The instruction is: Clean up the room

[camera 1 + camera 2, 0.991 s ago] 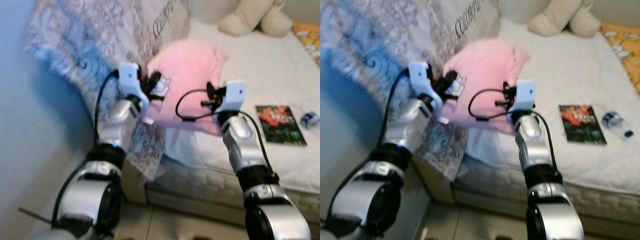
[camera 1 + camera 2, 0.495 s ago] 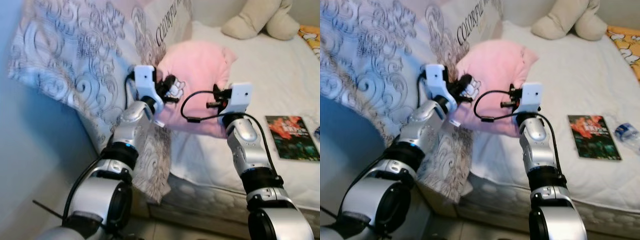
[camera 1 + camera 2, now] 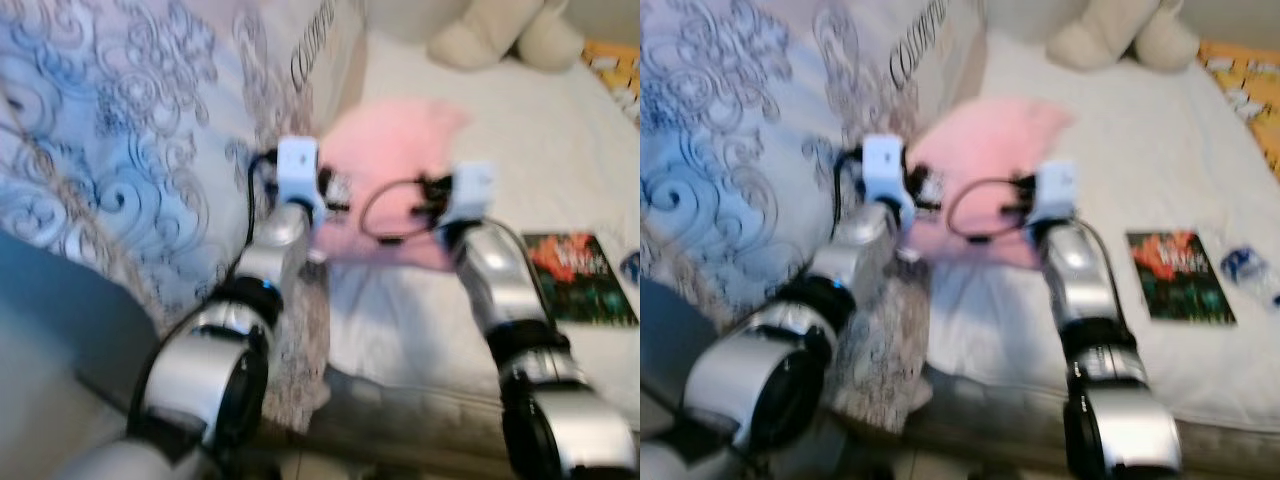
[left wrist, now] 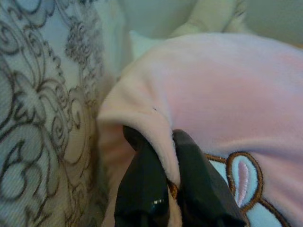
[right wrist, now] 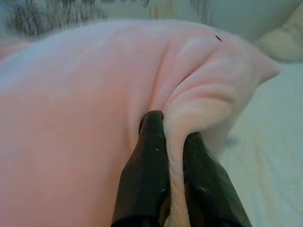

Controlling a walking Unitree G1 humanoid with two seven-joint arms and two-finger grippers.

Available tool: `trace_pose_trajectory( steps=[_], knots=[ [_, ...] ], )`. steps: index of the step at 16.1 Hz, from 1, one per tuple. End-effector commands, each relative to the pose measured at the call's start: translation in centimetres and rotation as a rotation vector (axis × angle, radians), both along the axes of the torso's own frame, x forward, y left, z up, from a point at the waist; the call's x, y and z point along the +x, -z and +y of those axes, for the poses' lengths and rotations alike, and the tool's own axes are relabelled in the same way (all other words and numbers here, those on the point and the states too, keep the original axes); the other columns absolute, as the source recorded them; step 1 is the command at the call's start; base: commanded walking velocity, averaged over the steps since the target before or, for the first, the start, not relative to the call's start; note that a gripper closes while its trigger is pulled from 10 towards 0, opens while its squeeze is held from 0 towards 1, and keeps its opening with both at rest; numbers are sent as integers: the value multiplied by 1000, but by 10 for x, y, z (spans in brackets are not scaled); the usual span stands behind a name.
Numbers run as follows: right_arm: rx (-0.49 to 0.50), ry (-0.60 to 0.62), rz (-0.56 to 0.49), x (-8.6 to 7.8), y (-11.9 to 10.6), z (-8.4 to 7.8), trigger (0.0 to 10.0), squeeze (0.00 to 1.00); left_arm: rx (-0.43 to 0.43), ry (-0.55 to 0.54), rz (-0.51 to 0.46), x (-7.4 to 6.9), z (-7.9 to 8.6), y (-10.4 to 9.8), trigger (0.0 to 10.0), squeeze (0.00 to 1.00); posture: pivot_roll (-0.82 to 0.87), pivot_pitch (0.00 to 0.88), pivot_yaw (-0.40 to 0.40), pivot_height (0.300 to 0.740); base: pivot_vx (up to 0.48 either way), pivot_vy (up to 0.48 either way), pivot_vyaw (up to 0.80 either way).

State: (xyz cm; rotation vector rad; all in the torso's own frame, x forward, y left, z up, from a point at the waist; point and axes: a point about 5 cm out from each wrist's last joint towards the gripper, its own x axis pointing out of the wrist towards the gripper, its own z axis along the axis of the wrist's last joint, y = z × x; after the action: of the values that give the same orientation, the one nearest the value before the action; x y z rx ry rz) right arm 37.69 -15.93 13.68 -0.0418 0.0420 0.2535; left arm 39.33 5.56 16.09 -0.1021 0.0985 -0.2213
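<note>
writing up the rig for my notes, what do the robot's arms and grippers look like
Both arms are glossy silver shells with black joint bands. The left arm and right arm each carry a white box-shaped camera module at the wrist, with a thin black cable looping from it. The left gripper and right gripper each have two long, smooth black fingers tapering toward rounded tips.

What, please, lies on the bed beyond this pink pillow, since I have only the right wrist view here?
Observer: A book with a red and green cover lies flat on the white mattress, on the robot's right.
Operator: Thank you. Is the left claw holding the pillow too?
Observer: Yes, the left claw pinches a fold of the pink pillow near an embroidered patch.
Operator: And what is on its other side?
Observer: A large swirl-patterned pillow stands on the robot's left of the pink one.
</note>
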Motion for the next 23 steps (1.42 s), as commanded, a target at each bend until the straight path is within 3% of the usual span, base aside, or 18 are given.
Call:
trace_pose_trajectory(
  steps=[1, 4, 5, 7, 8, 9, 10, 11, 12, 14, 15, 17, 18, 20, 23],
  knots=[
    [-52, -25, 45, 0, 7, -9, 10000, 0, 19, -91, -2, 2, 7, 0, 10000, 0, -107, 127, -3, 740, 0, 0, 0],
    [-87, -138, 141, -4, 23, -4, 10000, 0, 24, -123, 17, -3, -6, 6, 10000, 0, -104, 192, -6, 740, 0, 0, 0],
    [-112, -191, 195, -9, 33, -4, 10000, 0, 8, -124, 49, -10, -18, 15, 10000, 0, -97, 202, -7, 740, 0, 0, 0],
    [-159, -187, 230, -11, 40, -12, 10000, 0, -63, -113, 141, -22, -34, 33, 10000, 0, -96, 207, -8, 740, 0, 0, 0],
    [-217, -157, 240, -12, 39, -27, 10000, 0, -166, -87, 276, -42, -60, 55, 10000, 0, -101, 209, -8, 740, 0, 0, 0],
    [-242, -147, 234, -11, 37, -31, 10000, 0, -200, -68, 298, -47, -68, 58, 10000, 0, -102, 209, -8, 740, 0, 0, 0],
    [-293, -130, 202, -6, 25, -42, 10000, 0, -269, 6, 319, -59, -93, 57, 10000, 0, -110, 206, -11, 740, 0, 0, 0],
    [-330, -106, 149, 0, 8, -50, 10000, 0, -299, 76, 283, -68, -111, 50, 10000, 0, -116, 202, -13, 740, 0, 0, 0],
    [-352, -83, 94, 6, -10, -57, 10000, 0, -294, 122, 209, -69, -119, 39, 10000, 0, -116, 202, -13, 740, 0, 0, 0],
    [-331, -36, -3, 14, -40, -64, 10000, 0, -256, 87, 51, -57, -110, 17, 10000, 0, -123, 191, -19, 740, 0, 0, 0],
    [-327, -36, -15, 15, -44, -64, 10000, 0, -238, 52, 27, -52, -103, 13, 10000, 0, -125, 186, -20, 740, 0, 0, 0],
    [-383, -77, -5, 16, -40, -58, 10000, 0, -197, -68, 42, -45, -88, 16, 10000, 0, -126, 185, -24, 740, 0, 0, 0],
    [-416, -120, 34, 13, -26, -52, 10000, 0, -201, -91, 87, -49, -88, 26, 10000, 0, -126, 189, -26, 740, 0, 0, 0],
    [-597, -216, 122, 2, 5, -45, 10000, 0, -235, -54, 207, -67, -107, 45, 10000, 0, -125, 198, -39, 740, 0, 0, 0],
    [-691, -293, 160, -5, 17, -44, 10000, 0, -295, 11, 293, -86, -132, 52, 10000, 0, -125, 197, -46, 740, 0, 0, 0]
  ],
)
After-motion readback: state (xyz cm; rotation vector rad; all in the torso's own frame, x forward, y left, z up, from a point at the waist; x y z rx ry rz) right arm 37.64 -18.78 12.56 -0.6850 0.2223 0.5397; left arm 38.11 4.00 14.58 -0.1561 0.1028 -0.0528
